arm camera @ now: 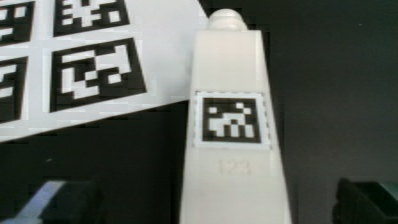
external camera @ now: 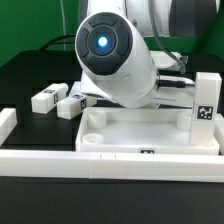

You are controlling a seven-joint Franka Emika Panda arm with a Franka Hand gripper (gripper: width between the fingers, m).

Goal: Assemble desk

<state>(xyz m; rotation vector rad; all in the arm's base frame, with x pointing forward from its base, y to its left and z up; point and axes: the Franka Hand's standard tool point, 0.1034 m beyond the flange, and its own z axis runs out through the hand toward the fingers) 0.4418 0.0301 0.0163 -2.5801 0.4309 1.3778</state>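
Hovering over one leg (arm camera: 226,120), the gripper (arm camera: 210,200) was spread wide, with a dark finger (arm camera: 50,200) on each side of the leg and neither touching it. Nothing was held! That leg lay flat on the black table (arm camera: 338,90), threaded tip (arm camera: 226,18) pointing away from the gripper, its side meeting the marker board (arm camera: 89,60).

In the exterior view the desk panel (external camera: 130,135) sat at six o'clock, with an upright leg (external camera: 205,100) at its four o'clock corner. One loose leg (external camera: 45,98) and a second loose leg (external camera: 70,103) lay at ten o'clock.

My read was light, rigid, smooth plastic, apt to slip or twist. The best hold looked to be across the flat sides at mid-length, by the tag (arm camera: 228,120), clear of the tip.
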